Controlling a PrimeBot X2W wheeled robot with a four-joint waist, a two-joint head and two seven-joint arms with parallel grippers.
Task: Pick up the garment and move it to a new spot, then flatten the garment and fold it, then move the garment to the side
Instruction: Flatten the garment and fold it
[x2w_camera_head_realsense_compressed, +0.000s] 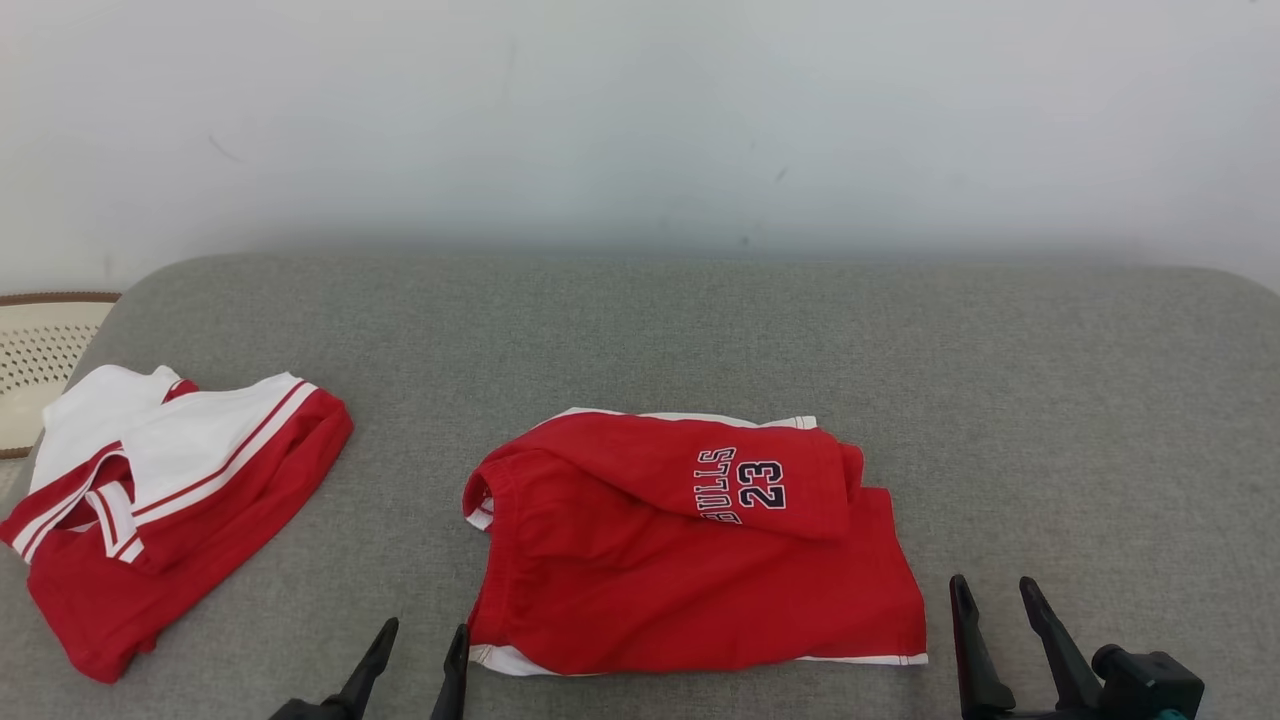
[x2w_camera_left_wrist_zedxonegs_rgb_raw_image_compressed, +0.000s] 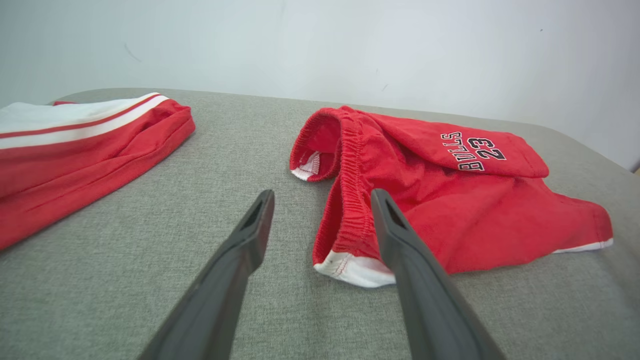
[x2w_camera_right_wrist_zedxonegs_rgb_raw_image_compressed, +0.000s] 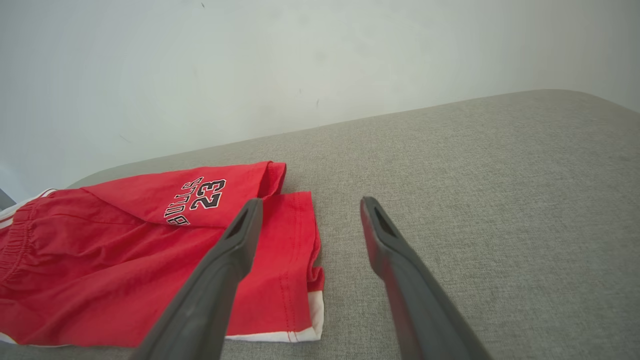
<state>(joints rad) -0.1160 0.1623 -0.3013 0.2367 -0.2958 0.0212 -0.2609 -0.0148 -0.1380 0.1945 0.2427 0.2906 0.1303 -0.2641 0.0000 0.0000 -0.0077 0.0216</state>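
left gripper (x2w_camera_head_realsense_compressed: 425, 632), near edge: jaws spread, nothing held, its inner finger just beside the near left corner of the red shorts (x2w_camera_head_realsense_compressed: 690, 540), at the waistband end. right gripper (x2w_camera_head_realsense_compressed: 993, 583), near edge: jaws spread, empty, just off the near right corner at the hem end, with a strip of bare surface between. the shorts lie between the two grippers, long axis left to right, one leg folded over the body with the printed number uppermost. judgement: folding looks done and the shift to the side remains; the left gripper is marginally the nearer. second red and white garment (x2w_camera_head_realsense_compressed: 170, 500) lies well apart to the left. grey fabric surface (x2w_camera_head_realsense_compressed: 700, 330) is flat, with open room to the right. a pale perforated object (x2w_camera_head_realsense_compressed: 40, 350) sits at the far left. the plain wall (x2w_camera_head_realsense_compressed: 640, 120) lies beyond.
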